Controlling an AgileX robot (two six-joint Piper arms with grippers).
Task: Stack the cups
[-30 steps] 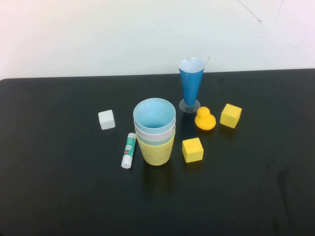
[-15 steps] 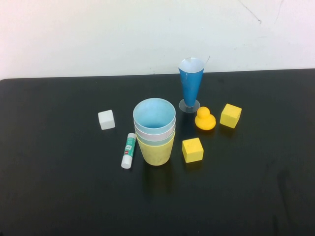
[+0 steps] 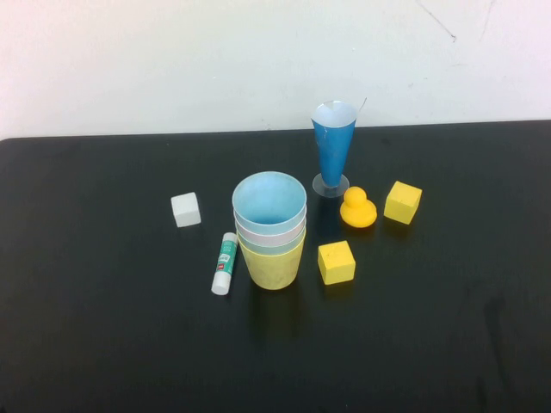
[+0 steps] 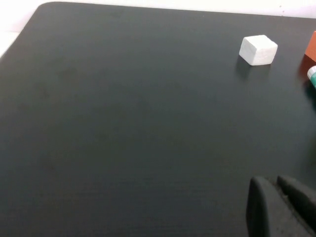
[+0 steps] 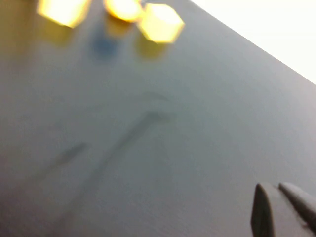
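Note:
The four cups stand nested in one upright stack at the table's middle in the high view: the yellow cup at the bottom, a pale green band and the pale pink rim above it, and the light blue cup on top. Neither arm shows in the high view. My left gripper is shut and empty, low over bare table, well apart from the stack. My right gripper is shut and empty over bare table on the right side.
A tall dark-blue cone cup stands behind the stack. A yellow duck and two yellow cubes lie to its right. A white cube and a glue stick lie to its left.

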